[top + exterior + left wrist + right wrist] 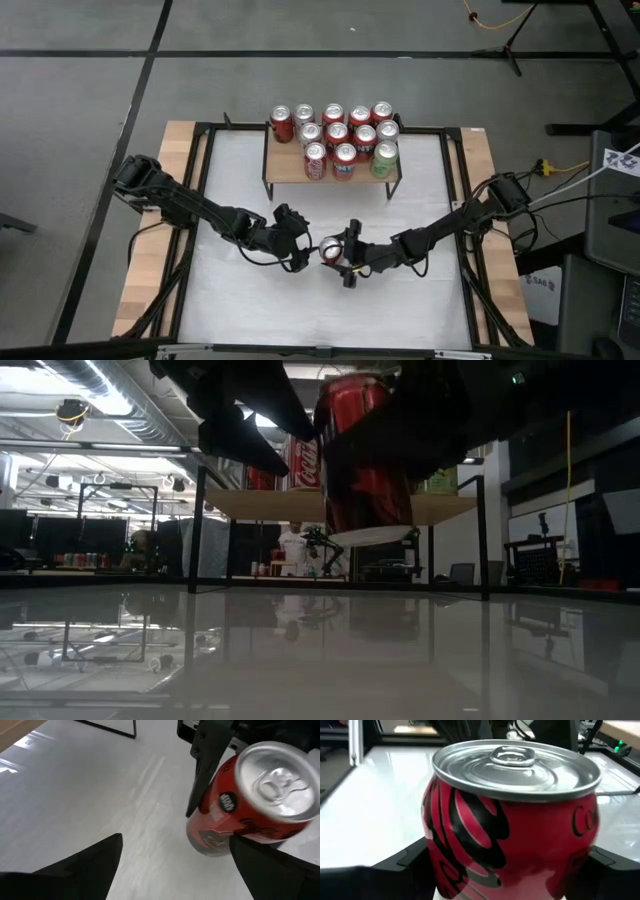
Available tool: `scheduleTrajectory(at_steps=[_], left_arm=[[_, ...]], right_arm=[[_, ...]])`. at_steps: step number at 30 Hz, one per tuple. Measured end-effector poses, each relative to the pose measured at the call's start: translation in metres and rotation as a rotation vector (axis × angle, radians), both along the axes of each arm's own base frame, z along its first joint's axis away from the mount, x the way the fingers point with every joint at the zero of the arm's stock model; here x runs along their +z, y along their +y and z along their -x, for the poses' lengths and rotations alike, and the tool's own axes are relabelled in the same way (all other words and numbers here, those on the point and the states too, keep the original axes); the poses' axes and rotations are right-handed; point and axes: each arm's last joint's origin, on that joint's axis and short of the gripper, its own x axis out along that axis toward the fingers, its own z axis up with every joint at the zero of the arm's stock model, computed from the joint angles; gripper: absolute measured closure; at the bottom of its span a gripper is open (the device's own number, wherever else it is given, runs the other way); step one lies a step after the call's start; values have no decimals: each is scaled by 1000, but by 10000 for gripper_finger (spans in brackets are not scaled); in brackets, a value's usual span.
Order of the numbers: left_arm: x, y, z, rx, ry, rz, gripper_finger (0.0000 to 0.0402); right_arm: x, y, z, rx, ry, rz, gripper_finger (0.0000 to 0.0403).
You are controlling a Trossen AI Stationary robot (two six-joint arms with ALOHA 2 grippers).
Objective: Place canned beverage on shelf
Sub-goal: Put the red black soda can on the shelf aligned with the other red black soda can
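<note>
- The right pincer (343, 258) is clamped on a red can (330, 249); its dark fingers (402, 865) press both sides of the can body in the right wrist view.
- The can is lifted clear of the tabletop (250, 290): the low view shows a gap under its base, and it hangs slightly tilted.
- The left pincer (298, 243) sits just beside the can, jaws wide apart and holding nothing; in the left wrist view the can is off to the right, not between its fingers.
- Beyond both arms, at the far side of the tabletop, stands the shelf (285, 168), well apart from the held can.
- Red, silver and green cans (335, 135) crowd most of the plank; a bare strip shows at its near left.
- Step in hand, as I judge it: passing the can from the right pincer to the left, with placing not yet done.
- Next move likely calls for closing the left pincer on the can and taking it from the right, then bringing it upright over the bare strip, and lowering it without knocking the standing cans.
</note>
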Motion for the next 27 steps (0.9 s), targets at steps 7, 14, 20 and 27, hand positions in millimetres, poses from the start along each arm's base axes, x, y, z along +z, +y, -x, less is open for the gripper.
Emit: scheduleTrajectory(at_steps=[7,14,20,27], left_arm=[[0,-1,-1,-2,-6,5,31],[2,-2,-2,-16,-30,25,31],[9,-5,-7,-14,-119,83,31],[21,-6,-14,-7,-255,55,31]], right_arm=[[-9,-2,4,-18,87,42,93],[-9,-4,4,-84,73,43,93],[-8,-5,4,-117,58,52,104],[-7,-5,4,-157,43,19,96]])
